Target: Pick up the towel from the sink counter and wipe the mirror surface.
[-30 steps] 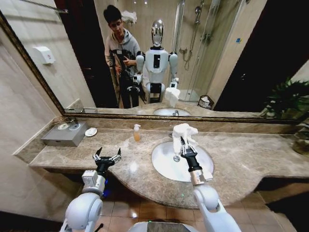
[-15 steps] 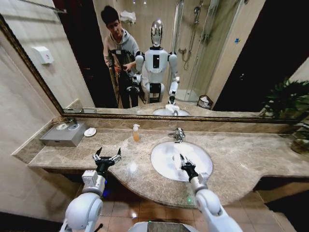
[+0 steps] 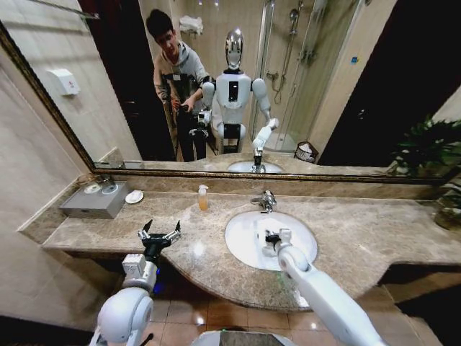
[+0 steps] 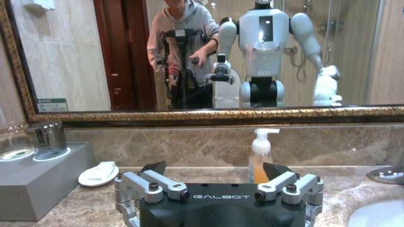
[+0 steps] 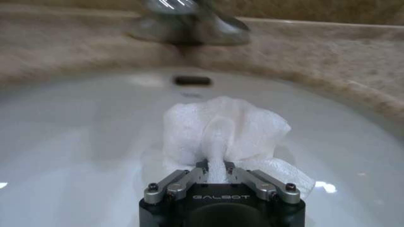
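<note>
towel (image 5: 221, 132): white terry, bunched, down in the oval white basin, pinched by right hand (image 5: 218, 171) | tabletop (image 3: 360, 238): beige-brown speckled marble, curved front edge | mirror (image 3: 302, 86): large, ornate gold frame, above tabletop

Warm indoor light, dim toward the edges.

Head view wide-angled: mirror (image 3: 216, 86) frame edges nearly straight. Small bright hotspots on the polished counter near the left gripper (image 3: 160, 234) and at the front lip; soft sheen across the basin (image 3: 248, 249). Right side of frame falling to near black. Left wrist view evenly lit and fairly sharp. Right wrist view: towel (image 5: 221, 135) crisp, tap (image 5: 189, 23) badly out of focus, pale glints low on the basin wall.
</note>
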